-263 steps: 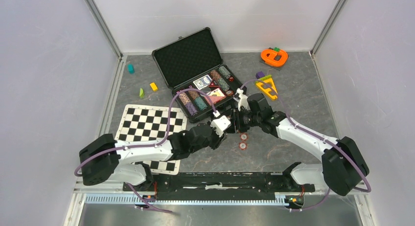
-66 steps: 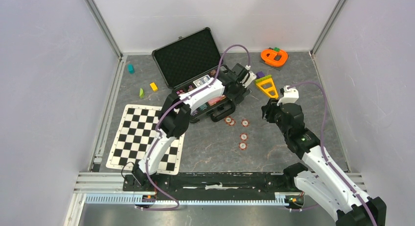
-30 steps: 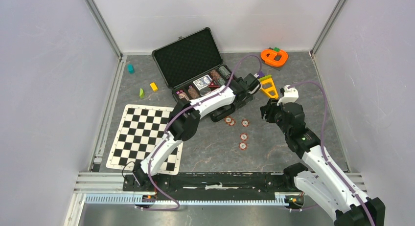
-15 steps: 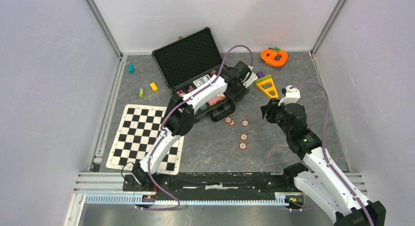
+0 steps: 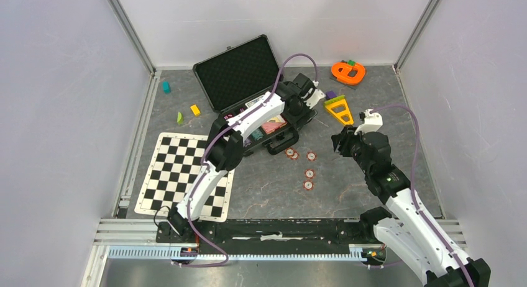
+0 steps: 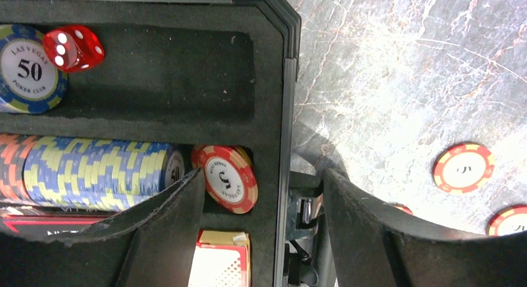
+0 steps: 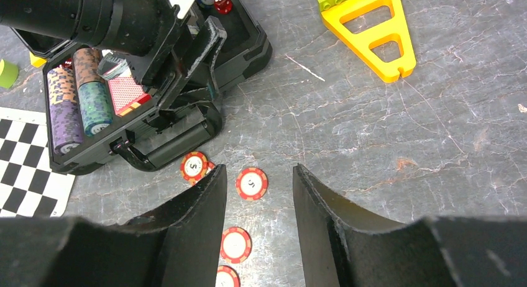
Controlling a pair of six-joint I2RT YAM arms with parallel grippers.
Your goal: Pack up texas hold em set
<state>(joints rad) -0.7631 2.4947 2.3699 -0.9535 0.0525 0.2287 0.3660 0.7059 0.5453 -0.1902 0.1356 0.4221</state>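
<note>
left gripper (image 6: 261, 178) gapes above red chip (image 6: 227, 177) in briefcase (image 6: 273, 26).

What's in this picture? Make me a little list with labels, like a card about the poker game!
case: black case, lid open
left gripper: left gripper open, over the case's end
chip in case: one red chip leaning in its slot beside a blue-yellow stack
die: red die in the case
loose chips: five loose chips on the table, near the handle
right gripper: right gripper open, empty, above those chips
not part of the set: checkered mat, yellow toy, orange toy
</note>
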